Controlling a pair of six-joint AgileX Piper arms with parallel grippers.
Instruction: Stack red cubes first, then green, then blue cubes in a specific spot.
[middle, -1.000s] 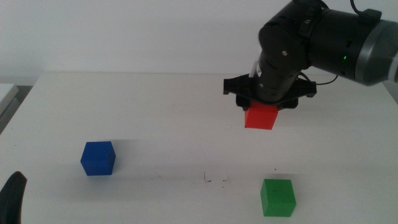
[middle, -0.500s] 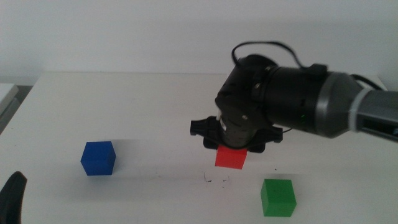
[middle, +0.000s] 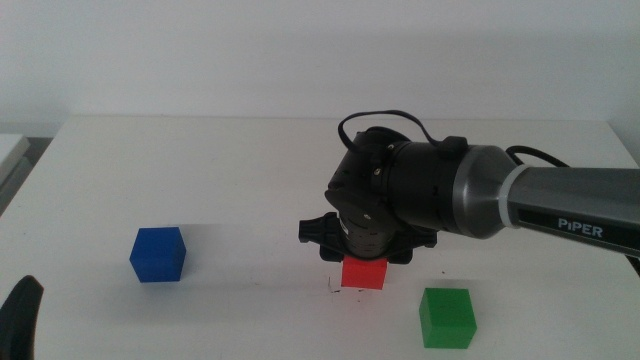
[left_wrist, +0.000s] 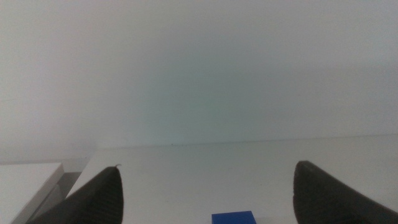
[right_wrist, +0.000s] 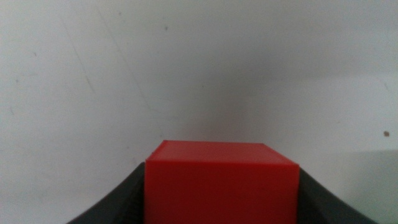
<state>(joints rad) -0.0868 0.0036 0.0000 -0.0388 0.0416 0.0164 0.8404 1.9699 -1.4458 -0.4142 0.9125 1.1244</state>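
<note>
My right gripper (middle: 364, 262) is shut on the red cube (middle: 364, 272) and holds it at the faint black scribble marks (middle: 334, 290) of the spot, at or just above the tabletop. In the right wrist view the red cube (right_wrist: 221, 183) sits between the two dark jaws. The green cube (middle: 446, 317) lies to the front right of it. The blue cube (middle: 158, 253) lies at the left; its top edge shows in the left wrist view (left_wrist: 234, 218). My left gripper (left_wrist: 205, 199) is open and empty, waiting at the bottom left corner (middle: 20, 318).
The white table (middle: 200, 160) ends at a pale wall behind. A light surface edge (middle: 8, 150) shows past the table's left side. The right arm's thick dark and grey body (middle: 470, 195) reaches in from the right over the table's middle.
My right gripper has carried the red cube from the back right of the table forward, left and down to the scribble marks. The left arm has not moved.
</note>
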